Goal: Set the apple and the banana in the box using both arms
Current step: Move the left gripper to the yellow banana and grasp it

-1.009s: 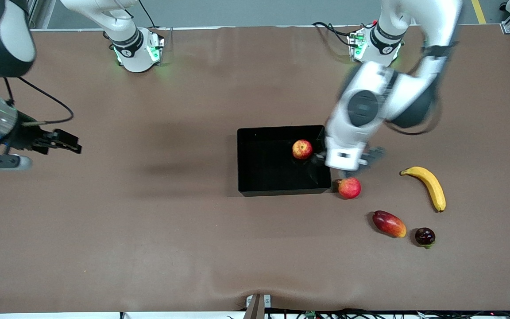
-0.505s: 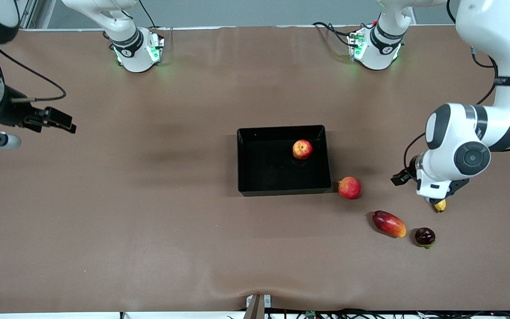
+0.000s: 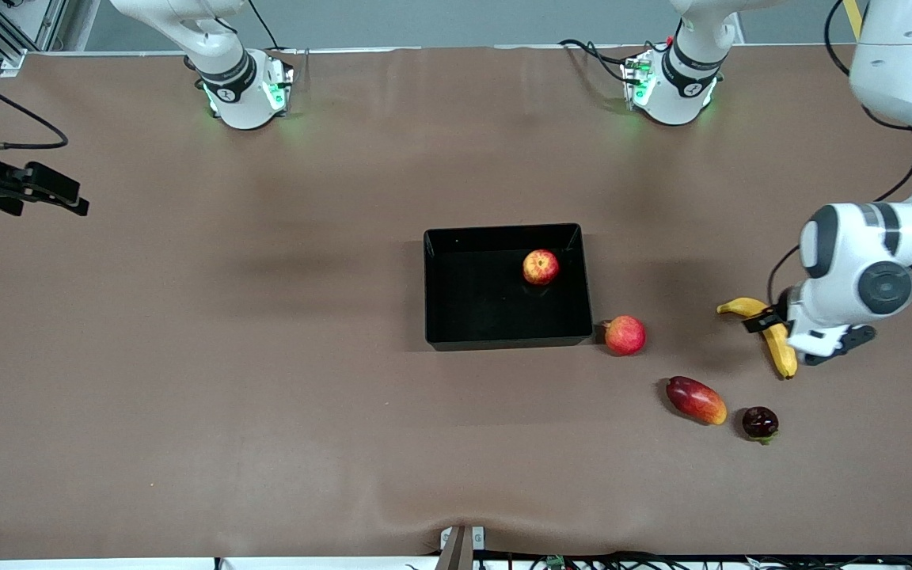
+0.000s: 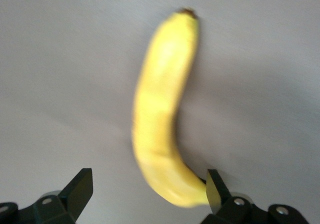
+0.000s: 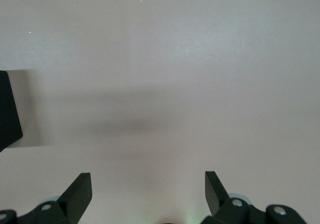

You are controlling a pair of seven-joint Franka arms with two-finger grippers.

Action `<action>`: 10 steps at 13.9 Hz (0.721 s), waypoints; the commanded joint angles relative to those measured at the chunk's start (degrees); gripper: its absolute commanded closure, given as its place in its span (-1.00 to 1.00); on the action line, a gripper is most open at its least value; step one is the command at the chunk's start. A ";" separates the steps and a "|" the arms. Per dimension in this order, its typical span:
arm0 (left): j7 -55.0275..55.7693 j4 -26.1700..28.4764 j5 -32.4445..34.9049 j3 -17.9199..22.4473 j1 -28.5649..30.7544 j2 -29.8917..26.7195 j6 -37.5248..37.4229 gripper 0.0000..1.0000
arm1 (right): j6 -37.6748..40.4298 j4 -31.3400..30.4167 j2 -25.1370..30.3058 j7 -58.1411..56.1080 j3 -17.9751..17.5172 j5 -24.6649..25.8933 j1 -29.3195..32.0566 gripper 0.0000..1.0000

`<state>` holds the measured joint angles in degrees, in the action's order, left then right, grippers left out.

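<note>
Fruit lies scattered nearest the front camera: a small dark purple-red round fruit with a green stub [image 3: 760, 422] and, at its nine o'clock, an oblong red-orange mango [image 3: 696, 400], both on the brown table [image 3: 266, 412]. Neither belongs to the task.

Next up the table lies the single curved yellow banana with darker tips [image 3: 777, 351], at about one o'clock from the mango, toward the left arm's end. The left hand [image 3: 800, 336] hangs over its middle with its two black fingers spread wide; in the left wrist view the banana [image 4: 162, 114] runs between those fingers [image 4: 80, 189], with one end close against one of them, untouched as far as I can tell. An evenly pinkish-red round fruit [image 3: 625, 335] sits just beside the near corner of the shallow black rectangular plastic box [image 3: 440, 285].

Inside that box, toward the wall at three o'clock, rests the small round red apple with pale yellow patches [image 3: 541, 267], so the apple half looks done.

Farthest off, the right hand [image 3: 36, 190] waits over the right arm's end of the table, fingers apart and empty.

The step in hand, I judge, is the banana pick-up. Next the left hand should centre across the banana's width, descend, and close gently before carrying it toward ten o'clock into the box.
</note>
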<state>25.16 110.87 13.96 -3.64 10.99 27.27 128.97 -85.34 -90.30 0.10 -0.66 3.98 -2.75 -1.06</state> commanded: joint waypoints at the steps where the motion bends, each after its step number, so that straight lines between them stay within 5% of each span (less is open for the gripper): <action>1: -1.69 0.49 1.07 -0.84 1.49 1.56 3.65 -0.92 | 3.67 2.22 0.61 0.04 0.15 0.73 -0.61 -1.00; 5: -1.51 -0.04 -0.33 -0.93 1.84 2.17 4.18 -0.84 | 4.74 2.85 0.60 -0.22 0.24 0.73 -0.61 -1.00; 7: -1.51 0.05 -0.51 -0.93 1.84 3.58 6.28 -0.54 | 4.65 3.20 0.60 0.13 0.15 0.73 -0.69 -1.00; 8: -1.51 0.05 -0.51 -0.93 1.92 4.02 6.38 -0.17 | 4.83 3.20 0.60 0.31 0.15 0.64 -0.95 -1.00; 10: -1.60 0.05 -0.51 -1.02 1.84 3.67 6.38 0.99 | 4.40 3.64 0.52 0.31 0.15 0.64 -1.13 -1.00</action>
<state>23.58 111.13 13.89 -4.50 12.71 30.85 134.48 -81.18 -87.53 0.13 -0.66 3.94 -2.75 -1.43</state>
